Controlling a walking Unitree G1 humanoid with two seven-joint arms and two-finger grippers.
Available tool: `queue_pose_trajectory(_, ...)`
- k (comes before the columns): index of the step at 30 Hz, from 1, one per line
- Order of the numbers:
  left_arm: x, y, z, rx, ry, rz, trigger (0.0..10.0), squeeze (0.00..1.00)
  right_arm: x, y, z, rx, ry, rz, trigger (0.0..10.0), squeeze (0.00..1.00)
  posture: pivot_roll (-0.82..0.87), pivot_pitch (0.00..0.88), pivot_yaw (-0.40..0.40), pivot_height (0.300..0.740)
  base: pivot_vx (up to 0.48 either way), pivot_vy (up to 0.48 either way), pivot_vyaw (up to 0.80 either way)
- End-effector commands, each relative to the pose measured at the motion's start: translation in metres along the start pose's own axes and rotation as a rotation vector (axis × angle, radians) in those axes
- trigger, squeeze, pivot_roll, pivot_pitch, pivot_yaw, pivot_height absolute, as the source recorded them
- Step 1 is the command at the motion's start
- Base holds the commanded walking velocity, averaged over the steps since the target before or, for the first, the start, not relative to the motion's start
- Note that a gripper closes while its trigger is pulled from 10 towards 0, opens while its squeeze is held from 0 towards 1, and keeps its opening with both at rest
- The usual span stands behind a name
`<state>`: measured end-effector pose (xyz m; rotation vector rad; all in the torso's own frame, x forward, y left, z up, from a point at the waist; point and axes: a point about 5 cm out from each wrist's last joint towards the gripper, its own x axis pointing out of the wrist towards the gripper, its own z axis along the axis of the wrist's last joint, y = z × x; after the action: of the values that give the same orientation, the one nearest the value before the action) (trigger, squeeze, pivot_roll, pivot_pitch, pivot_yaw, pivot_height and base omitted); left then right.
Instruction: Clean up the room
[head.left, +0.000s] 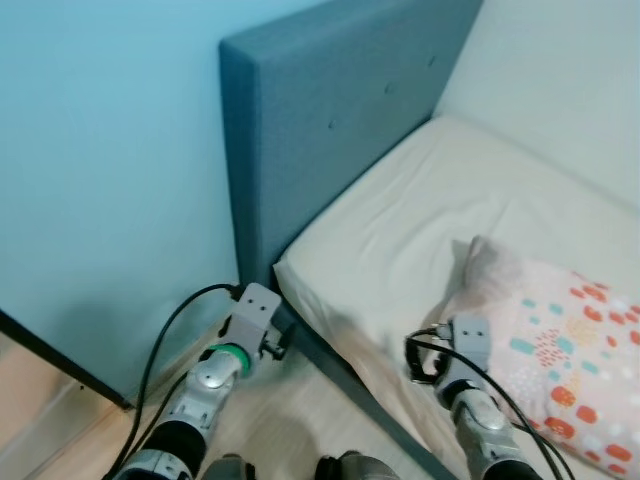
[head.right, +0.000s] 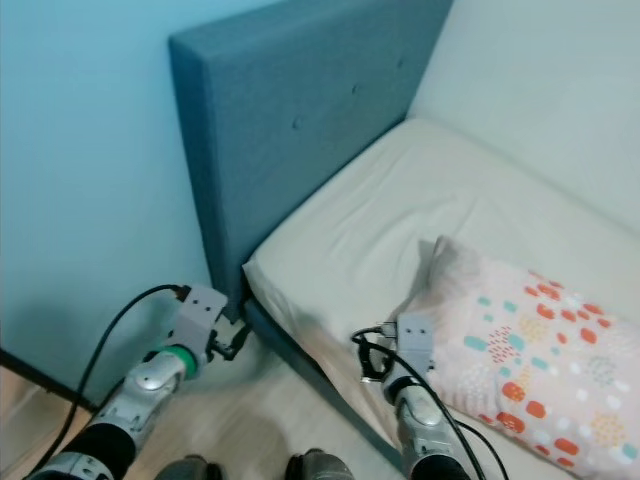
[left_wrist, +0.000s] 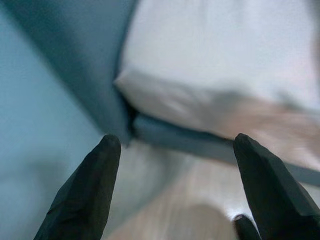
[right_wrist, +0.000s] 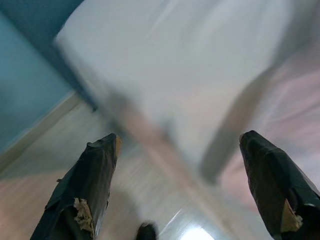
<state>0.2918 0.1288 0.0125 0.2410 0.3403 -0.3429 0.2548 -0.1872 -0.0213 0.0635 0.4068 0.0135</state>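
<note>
Right now my left gripper (left_wrist: 172, 185) hangs wide apart and empty at the lower left of the head view, over the wooden floor (head.left: 290, 420) beside the blue headboard (head.left: 330, 130). My right gripper (right_wrist: 185, 187) is spread too — nothing between its fingers — low at the bed's near edge. The patterned pillow (head.left: 570, 350) lies at the lower right, on the cream sheet (head.left: 420, 210) of the bed.

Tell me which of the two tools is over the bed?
The right tool: its arm reaches above the mattress edge beside the patterned pillow. The left tool hangs over the floor by the headboard.
</note>
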Motion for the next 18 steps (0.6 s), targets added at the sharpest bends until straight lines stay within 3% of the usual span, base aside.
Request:
queue_pose_trajectory(1, -0.0025, -0.0067, -0.0074, -0.015, 0.021, -0.022, 10.0, 0.00, -0.0056, -0.0074, -0.0097, 0.004, 0.039, -0.020, 10.0, 0.00, 0.01, 0.049, -0.010, 0.721, 0.000, 0.000, -0.69)
queue_pose_trajectory(18, -0.0019, -0.0052, -0.0058, -0.031, 0.015, -0.016, 10.0, 0.00, -0.0038, -0.0077, -0.0072, 0.012, 0.037, -0.024, 10.0, 0.00, 0.01, 0.039, -0.013, 0.721, 0.000, 0.000, -0.70)
